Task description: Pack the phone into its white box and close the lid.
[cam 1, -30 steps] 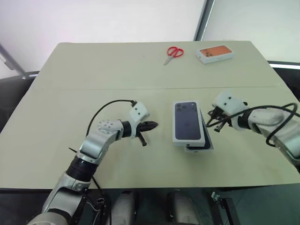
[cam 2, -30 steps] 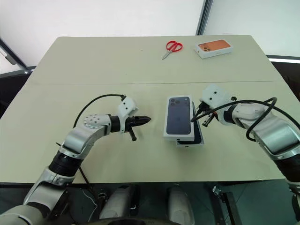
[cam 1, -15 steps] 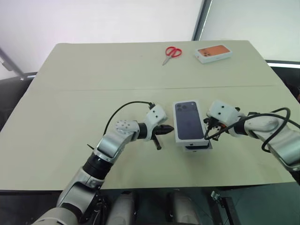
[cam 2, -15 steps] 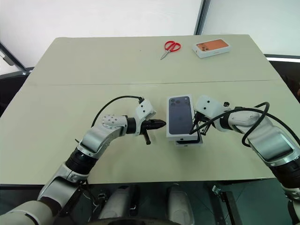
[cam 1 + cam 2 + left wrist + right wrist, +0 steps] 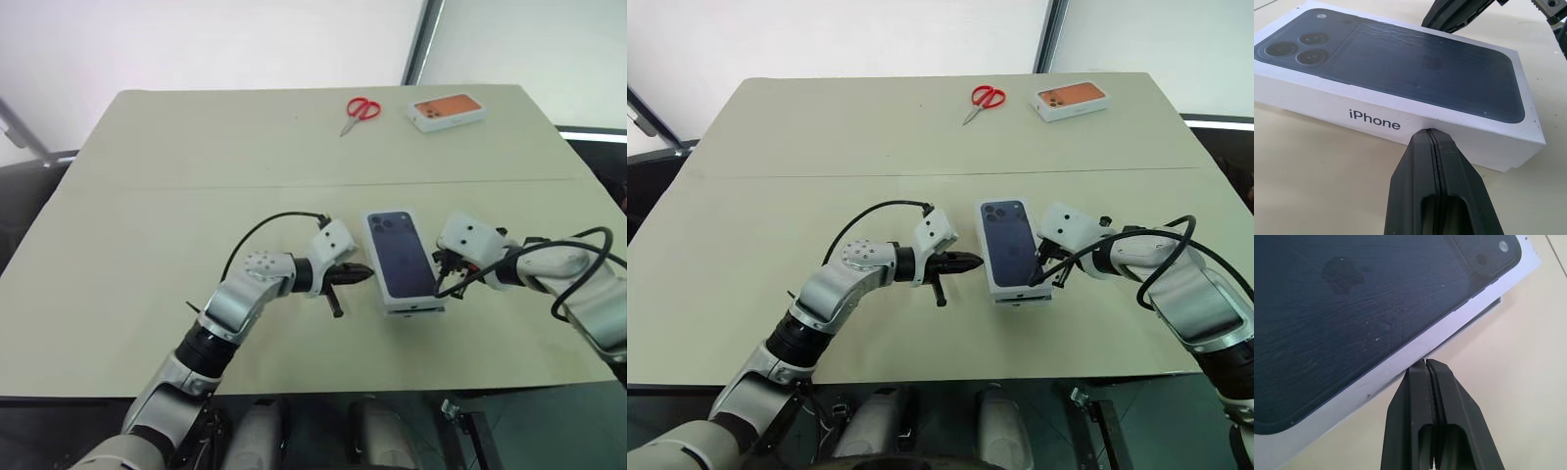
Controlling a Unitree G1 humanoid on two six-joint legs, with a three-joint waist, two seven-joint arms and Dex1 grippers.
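Observation:
The lid (image 5: 400, 252), white with a dark blue phone picture on top, lies on the white box (image 5: 415, 307) in the middle of the table. A strip of the box shows under the lid's near end. The phone is hidden. My left gripper (image 5: 364, 274) is shut, and its tip (image 5: 1434, 134) touches the lid's left side wall. My right gripper (image 5: 438, 284) is also shut, with its tip (image 5: 1425, 362) at the lid's right side wall near the bottom edge.
Red scissors (image 5: 361, 110) and a white box with an orange top (image 5: 449, 111) lie at the far side of the beige table (image 5: 147, 245). The table's front edge runs close below both arms.
The lid has swung and slid right, so it now covers more of the box. My left gripper has moved right, up to the lid's left side. The right gripper stays at the lid's right side.

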